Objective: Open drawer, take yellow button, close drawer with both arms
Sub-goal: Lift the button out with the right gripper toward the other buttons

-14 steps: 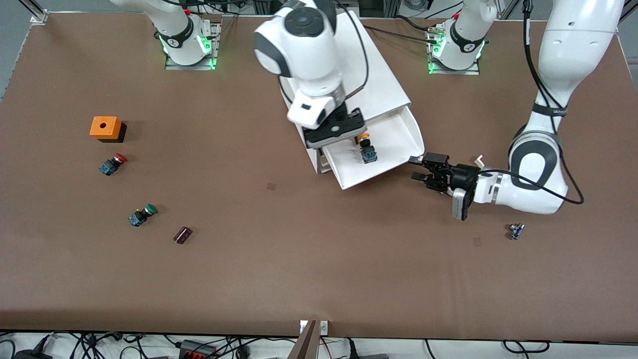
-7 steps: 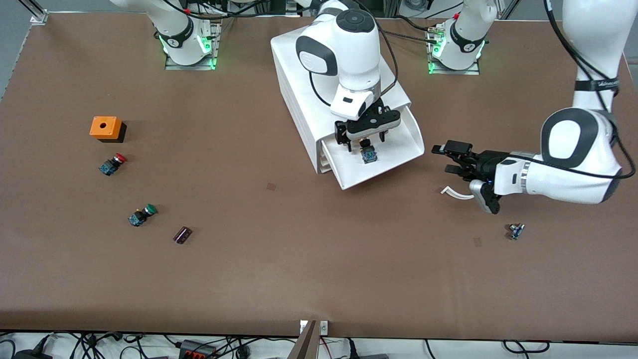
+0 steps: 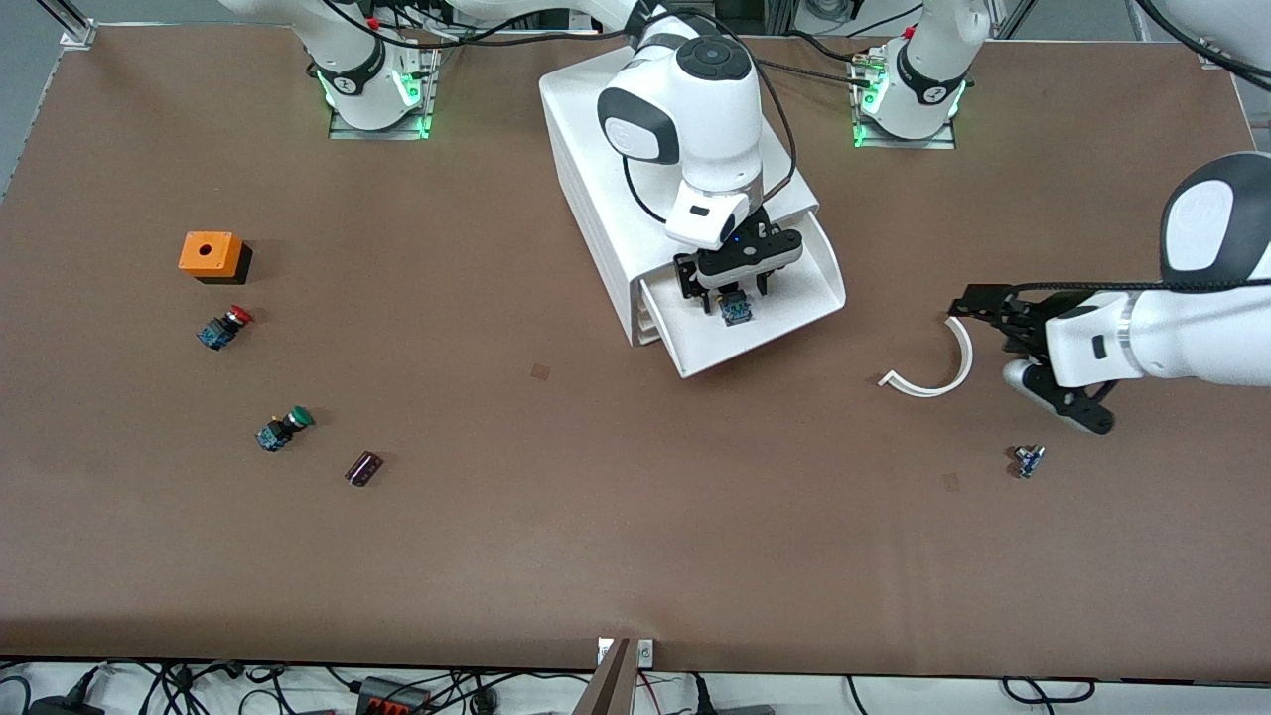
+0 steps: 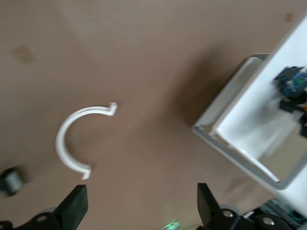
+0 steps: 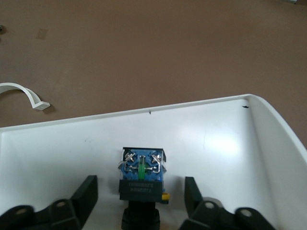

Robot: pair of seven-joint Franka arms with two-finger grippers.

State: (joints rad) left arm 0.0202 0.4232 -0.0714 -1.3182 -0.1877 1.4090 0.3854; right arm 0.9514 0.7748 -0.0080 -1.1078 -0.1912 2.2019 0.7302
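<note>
Right wrist view gives me the right end effector [image 5: 139, 201] down in the pulled-out drawer [image 3: 794, 298], near the bench's middle, fingers [image 5: 86, 194] spread either side of the button [image 5: 142, 179], not gripping. My left end effector [image 3: 993, 333] is fully open, empty, above the bench beside a white curved strip [image 3: 938, 372].

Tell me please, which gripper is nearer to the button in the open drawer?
Right. The right gripper is in the drawer, fingers either side of the button. The left gripper is off over the table by a white curved strip.
</note>
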